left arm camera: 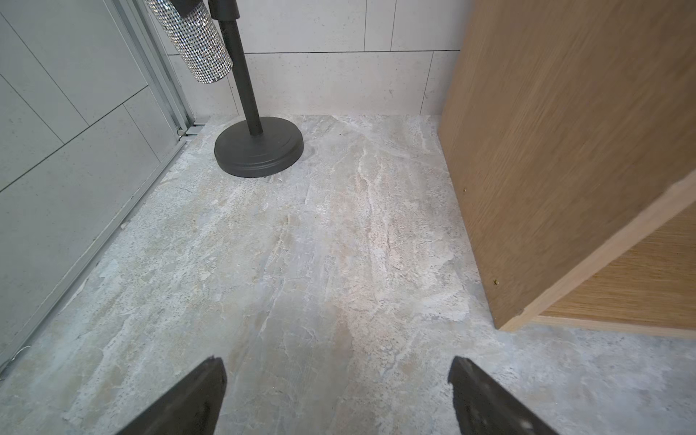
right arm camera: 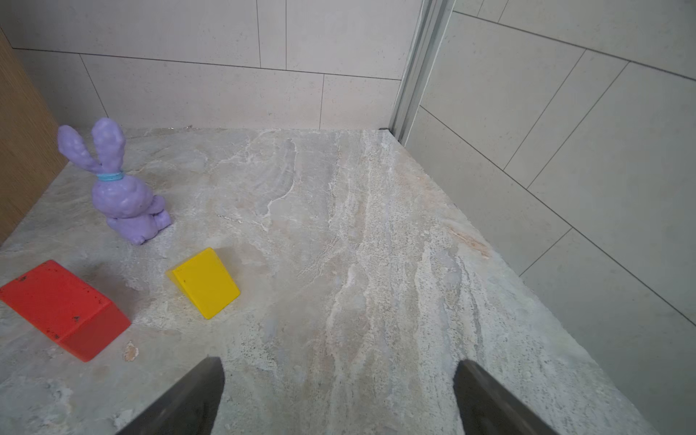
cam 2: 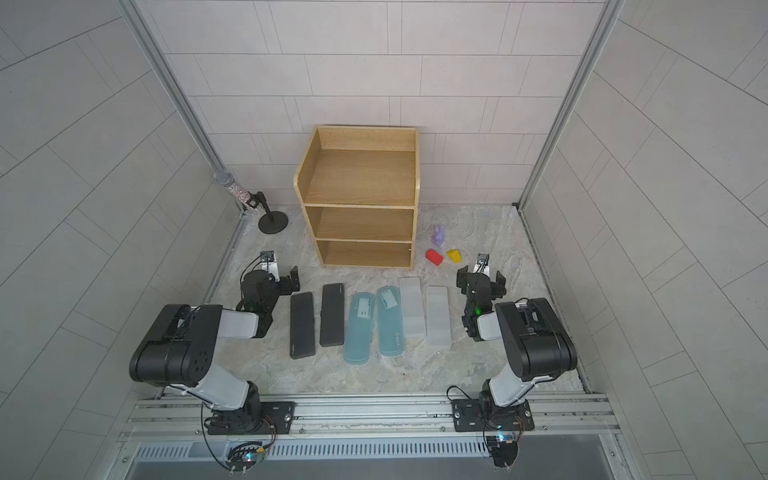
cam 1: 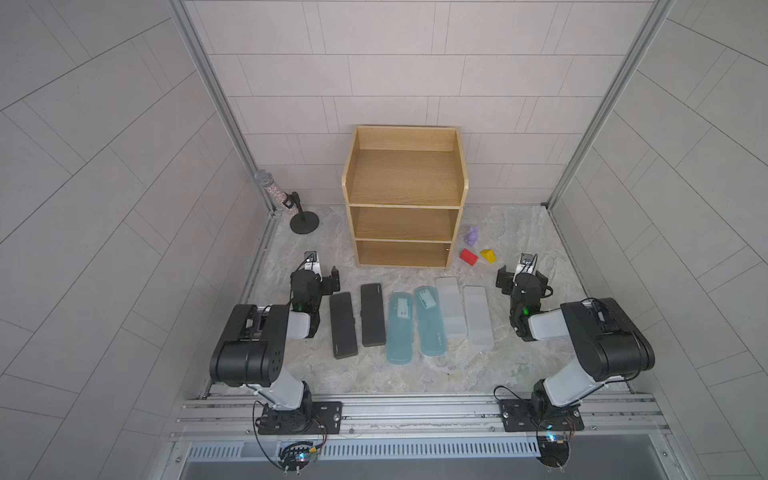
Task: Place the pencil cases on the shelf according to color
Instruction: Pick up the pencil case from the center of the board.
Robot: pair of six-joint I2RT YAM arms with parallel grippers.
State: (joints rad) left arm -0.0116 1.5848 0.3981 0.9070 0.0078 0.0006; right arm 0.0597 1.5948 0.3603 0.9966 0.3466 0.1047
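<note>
Seen from above, two black pencil cases (cam 1: 343, 319), two teal pencil cases (cam 1: 400, 328) and two white pencil cases (cam 1: 451, 306) lie flat in one close row on the marbled bench (cam 1: 374, 374), running in that order from 9 o'clock to 3 o'clock. At 9 o'clock of the row the left gripper (left arm camera: 337, 373) hangs over bare bench, jaws spread wide, holding nothing. At 3 o'clock the right gripper (right arm camera: 337, 371) is likewise released. Farther back, at 1 o'clock, sit a red block (cam 1: 468, 257), a yellow block (cam 1: 488, 255) and a purple rabbit figure (cam 1: 472, 236). At 12 o'clock the wooden shelf (cam 1: 405, 205) stands against the back wall. At 10 o'clock is a glittery microphone (cam 1: 272, 192) on a stand
</note>
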